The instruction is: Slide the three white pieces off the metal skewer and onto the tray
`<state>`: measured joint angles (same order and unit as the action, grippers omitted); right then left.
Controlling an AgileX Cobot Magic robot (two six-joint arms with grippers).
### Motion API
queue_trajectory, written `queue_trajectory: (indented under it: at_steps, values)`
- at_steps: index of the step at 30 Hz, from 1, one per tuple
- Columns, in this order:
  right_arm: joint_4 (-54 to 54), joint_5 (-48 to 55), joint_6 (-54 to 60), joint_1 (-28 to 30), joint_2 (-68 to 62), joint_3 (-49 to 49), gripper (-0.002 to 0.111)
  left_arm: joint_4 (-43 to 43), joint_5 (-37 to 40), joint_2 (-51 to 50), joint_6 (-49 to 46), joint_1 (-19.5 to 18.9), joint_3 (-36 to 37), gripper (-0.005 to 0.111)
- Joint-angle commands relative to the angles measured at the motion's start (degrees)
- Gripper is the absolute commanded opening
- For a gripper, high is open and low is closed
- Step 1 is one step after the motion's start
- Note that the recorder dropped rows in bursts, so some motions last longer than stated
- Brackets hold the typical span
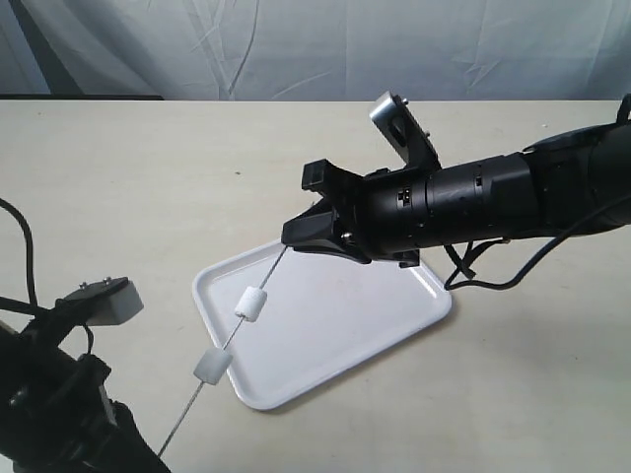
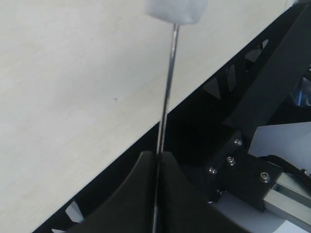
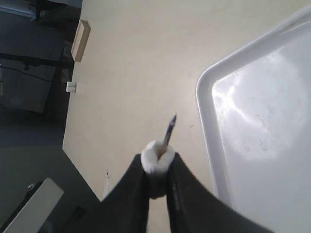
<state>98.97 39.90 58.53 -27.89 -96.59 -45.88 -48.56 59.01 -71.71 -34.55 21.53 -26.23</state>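
The metal skewer (image 1: 229, 344) slants up from the lower left across the near corner of the white tray (image 1: 345, 335). My left gripper (image 2: 159, 156) is shut on its lower end. Two white pieces are threaded on it: one (image 1: 251, 303) over the tray's edge, the other (image 1: 211, 366) just outside the rim, also seen in the left wrist view (image 2: 176, 9). My right gripper (image 1: 292, 236) is part open around the third white piece (image 3: 157, 160) at the upper end. The skewer's tip (image 3: 170, 127) pokes out past that piece, beside the tray's corner (image 3: 206, 97).
The tray lies on a beige table (image 1: 148, 187) with a grey cloth backdrop (image 1: 296, 49) behind. The right arm's body (image 1: 473, 202) hangs over the tray's far side. A small wooden block (image 3: 80, 40) sits near the table's edge.
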Motion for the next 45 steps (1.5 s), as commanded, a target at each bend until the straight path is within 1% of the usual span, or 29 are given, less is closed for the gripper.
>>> queue_trajectory:
  at_steps: [1,11,19,29,45]
  values:
    - [1.0,-4.3,0.9,0.4,1.9,-0.5,0.009,2.2,4.5,0.3,2.6,0.3,0.2,0.000]
    - [1.0,-4.3,0.9,0.4,2.1,-1.8,0.009,2.3,4.2,0.3,2.6,0.3,0.2,0.000]
    - [1.0,-11.2,0.9,0.6,2.1,-1.8,0.009,3.0,4.5,0.3,2.6,0.3,0.2,0.000]
    - [1.0,-13.6,1.0,0.6,3.5,-1.9,0.009,3.6,4.3,0.3,2.6,0.3,0.2,0.000]
    - [1.0,-20.5,0.9,0.6,9.1,-1.9,0.009,3.9,4.2,0.3,2.4,0.3,0.2,0.000]
